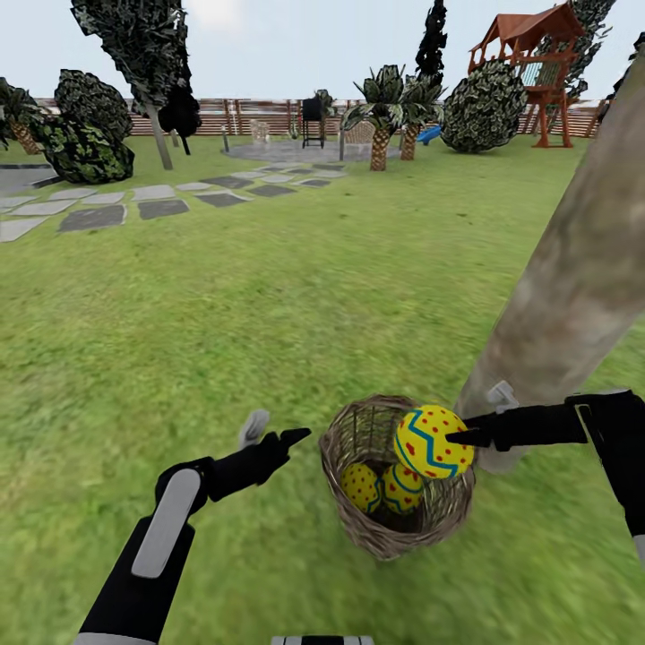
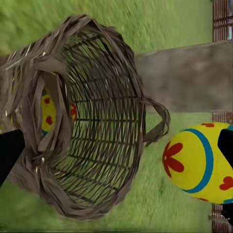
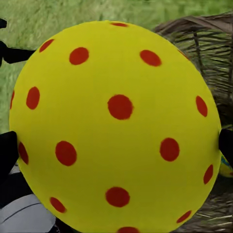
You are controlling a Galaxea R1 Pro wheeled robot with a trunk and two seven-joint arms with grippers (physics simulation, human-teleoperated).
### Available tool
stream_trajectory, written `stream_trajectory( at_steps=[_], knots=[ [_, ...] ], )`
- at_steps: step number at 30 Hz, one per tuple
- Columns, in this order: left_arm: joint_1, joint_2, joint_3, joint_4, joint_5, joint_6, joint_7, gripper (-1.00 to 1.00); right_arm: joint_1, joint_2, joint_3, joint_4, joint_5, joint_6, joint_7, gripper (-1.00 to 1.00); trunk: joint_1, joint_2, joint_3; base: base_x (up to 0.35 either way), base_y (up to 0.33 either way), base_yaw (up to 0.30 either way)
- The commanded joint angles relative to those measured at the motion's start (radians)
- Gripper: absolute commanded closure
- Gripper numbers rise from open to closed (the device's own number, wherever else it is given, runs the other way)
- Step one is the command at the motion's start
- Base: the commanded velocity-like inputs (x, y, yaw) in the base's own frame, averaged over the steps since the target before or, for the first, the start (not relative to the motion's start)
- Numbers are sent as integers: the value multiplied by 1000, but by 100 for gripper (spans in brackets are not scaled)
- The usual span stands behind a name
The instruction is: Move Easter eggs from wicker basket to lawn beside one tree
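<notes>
Right claw (image 1: 452, 438) gripped one yellow, red-dotted egg (image 1: 432, 442) above the brown round wicker basket (image 1: 394, 528); a loose pinch could drop it back inside.

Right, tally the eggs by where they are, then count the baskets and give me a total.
Eggs held above the basket by the right end effector: 1
Eggs lying in the basket: 2
Baskets: 1
Total: 4 things, 3 of them eggs
</notes>
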Motion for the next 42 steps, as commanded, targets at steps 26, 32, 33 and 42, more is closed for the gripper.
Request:
stream_trajectory(
  at_steps=[26, 32, 33, 42],
  knots=[
    [-1, 6, 2, -6, 12, 3, -48, -100, 127, -55, -91, 77, 26, -37, 10, 100, -1, 0, 20, -126, 0, -139],
    [-1, 6, 2, -6, 12, 3, -48, -100, 127, -57, -91, 84, 28, -51, -50, 100, -1, 0, 27, -3, 0, -211],
    [-1, 6, 2, -6, 12, 4, -48, -100, 127, -56, -91, 87, 28, -53, -79, 100, -1, 0, 28, 0, 0, -211],
    [-1, 11, 10, -9, 12, 5, -48, -100, 127, -40, -90, 220, 24, -209, -495, 100, -1, 0, 35, 0, 0, -167]
  ],
)
